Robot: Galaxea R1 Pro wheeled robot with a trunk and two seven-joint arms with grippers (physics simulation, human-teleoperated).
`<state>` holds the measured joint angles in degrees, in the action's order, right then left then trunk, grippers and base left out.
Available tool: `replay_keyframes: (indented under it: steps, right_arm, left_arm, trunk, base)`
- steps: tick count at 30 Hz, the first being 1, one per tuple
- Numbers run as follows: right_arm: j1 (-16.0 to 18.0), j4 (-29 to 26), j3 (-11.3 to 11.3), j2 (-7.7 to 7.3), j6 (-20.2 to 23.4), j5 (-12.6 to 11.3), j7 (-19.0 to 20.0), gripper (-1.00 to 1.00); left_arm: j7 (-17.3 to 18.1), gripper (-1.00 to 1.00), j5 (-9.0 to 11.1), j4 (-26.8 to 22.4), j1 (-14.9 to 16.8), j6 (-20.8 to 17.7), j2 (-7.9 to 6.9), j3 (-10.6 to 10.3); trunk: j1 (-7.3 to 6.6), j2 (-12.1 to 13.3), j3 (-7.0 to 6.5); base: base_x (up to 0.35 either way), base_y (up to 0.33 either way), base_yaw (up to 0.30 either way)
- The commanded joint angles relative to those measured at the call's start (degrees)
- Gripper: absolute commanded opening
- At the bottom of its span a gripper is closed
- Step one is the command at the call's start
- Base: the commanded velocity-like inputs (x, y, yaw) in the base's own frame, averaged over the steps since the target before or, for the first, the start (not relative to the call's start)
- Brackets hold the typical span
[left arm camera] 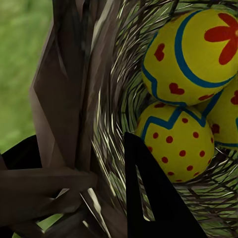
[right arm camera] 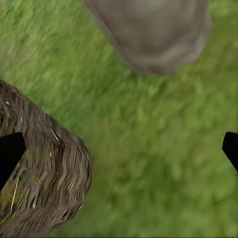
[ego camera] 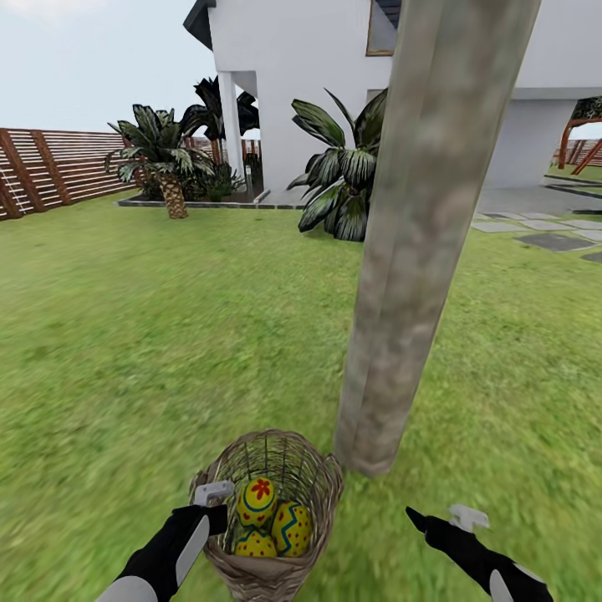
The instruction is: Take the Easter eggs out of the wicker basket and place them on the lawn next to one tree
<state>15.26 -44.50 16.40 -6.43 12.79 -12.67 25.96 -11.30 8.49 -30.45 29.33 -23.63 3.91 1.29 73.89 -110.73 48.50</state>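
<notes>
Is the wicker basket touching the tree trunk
Cannot tell. In the head view the wicker basket rim meets the tree trunk outline, but the right wrist view shows grass between them.

The tree (ego camera: 418,276) is the landmark. The wicker basket (ego camera: 322,481) sits on the lawn (ego camera: 167,334) just left of its base, three Easter eggs (ego camera: 272,518) inside. A house (ego camera: 284,75) stands behind it.

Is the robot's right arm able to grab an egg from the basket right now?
Probably yes. The right gripper is open and hangs over bare grass beside the wicker basket. The basket's top is open, and the eggs lie uncovered inside. The left gripper holds the left rim.
</notes>
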Motion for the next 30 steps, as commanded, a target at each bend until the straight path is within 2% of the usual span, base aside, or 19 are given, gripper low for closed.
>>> replay_keyframes:
  steps: [1,16,30]
  right_arm:
    - [0.02,0.01,0.13,0.03,0.57,-0.7,0.26,1.0]
    - [0.02,0.0,0.07,0.21,0.13,-0.11,0.06,1.0]
    - [0.03,0.09,0.45,0.28,-0.23,-0.51,-0.03,1.0]
  left_arm:
    - [-0.3,-1.0,0.74,-0.13,0.02,-0.19,0.04,0.12]
    - [-0.3,-1.0,0.72,-0.11,0.02,-0.19,0.04,0.12]
    - [-0.3,-1.0,0.74,-0.2,0.02,-0.25,0.04,0.12]
  trunk:
    - [0.22,-0.44,0.23]
    - [3.51,-6.46,2.93]
    - [6.59,-12.07,5.44]
  base:
    - [0.0,0.0,0.0]
    - [0.0,0.0,0.0]
    - [0.0,0.0,0.0]
